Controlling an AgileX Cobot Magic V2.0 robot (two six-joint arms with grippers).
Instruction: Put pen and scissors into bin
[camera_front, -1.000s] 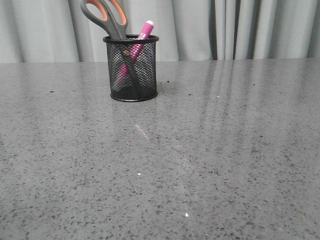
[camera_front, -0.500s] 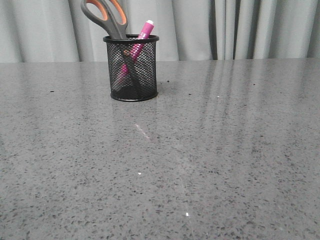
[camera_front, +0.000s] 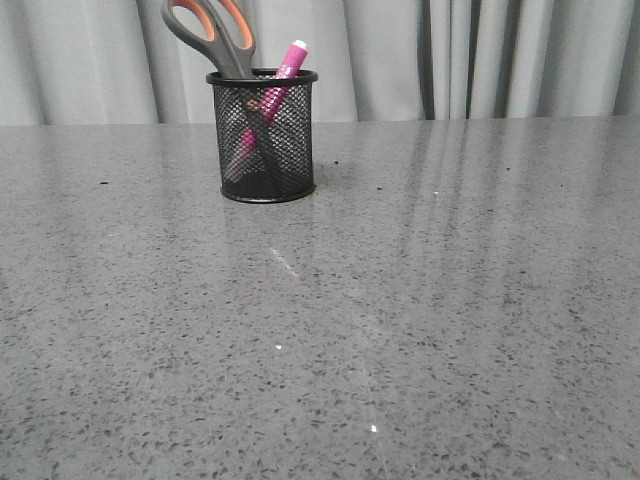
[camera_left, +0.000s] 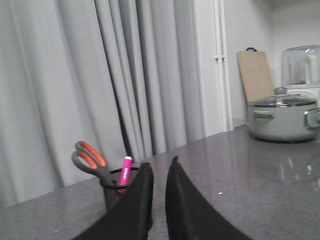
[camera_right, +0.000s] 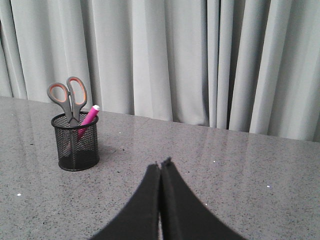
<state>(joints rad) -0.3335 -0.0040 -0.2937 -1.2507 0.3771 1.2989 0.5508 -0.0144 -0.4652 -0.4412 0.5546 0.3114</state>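
The black mesh bin (camera_front: 265, 140) stands upright at the far left-centre of the grey table. The scissors (camera_front: 212, 30) stand in it with their orange-lined loops sticking out, leaning left. The pink pen (camera_front: 290, 62) stands in it too, white tip up, leaning right. Neither gripper shows in the front view. In the left wrist view my left gripper (camera_left: 159, 162) is empty with a narrow gap between its jaws, well short of the bin (camera_left: 111, 192), scissors (camera_left: 90, 160) and pen (camera_left: 125, 170). My right gripper (camera_right: 161, 162) is shut and empty, far from the bin (camera_right: 76, 145).
Grey curtains (camera_front: 400, 60) hang behind the table's far edge. In the left wrist view a pale green lidded pot (camera_left: 282, 120) stands on the counter at the far right, with a wooden board (camera_left: 255, 75) and a clear-topped appliance (camera_left: 300, 65) behind it.
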